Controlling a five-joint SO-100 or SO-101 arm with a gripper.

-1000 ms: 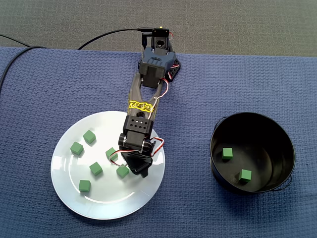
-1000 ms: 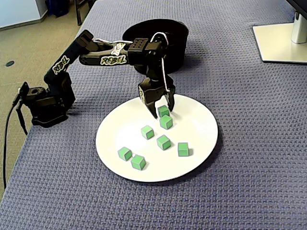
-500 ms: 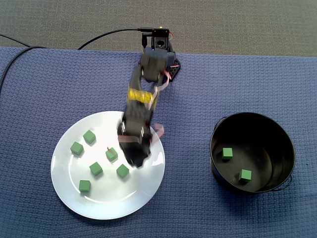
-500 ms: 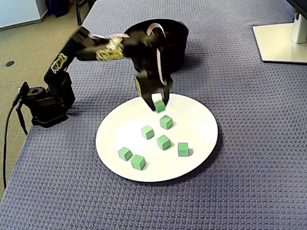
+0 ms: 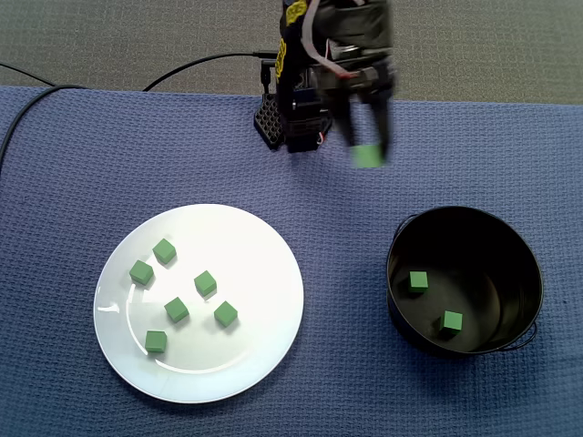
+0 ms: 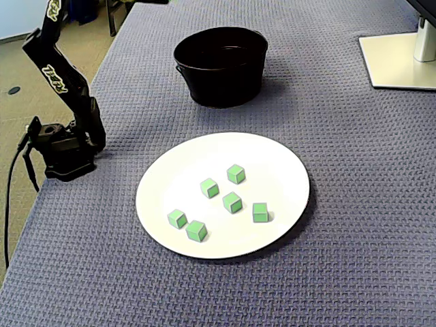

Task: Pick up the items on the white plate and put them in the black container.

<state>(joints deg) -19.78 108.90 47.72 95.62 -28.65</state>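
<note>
Small green cube, foam or plastic by the look, pinched between the jaws, up off the worktop and blurred; jaws closed down to the cube's width, nothing else in them. In the top-down fixed view it sits at roughly 11 o'clock from the round black metal container and about 1 o'clock from the round white plate, clear of both. Container at 3 o'clock from plate, well apart, two green cubes on its floor. Six more green cubes on the plate, loose cluster left of centre, none touching

Step in hand, my read: carry leg, one cube lifted and meant for the container, not over the rim yet. Next move calls for a swing toward 5 o'clock until the cube is above the opening, then parting the jaws; a drop from this height might bounce, so lowering first seems safer. About a quarter done: two in, one held, six waiting

Black arm stands at 10 o'clock from the plate in the angled fixed view, jaws out of frame there. Dark blue woven cloth covers the worktop, black cable at 12 o'clock, white stand base at 1 o'clock

Writing: yellow lettering on the arm, too blurred to read; pale lettering on the arm link, can't make it out; no other labels
</note>
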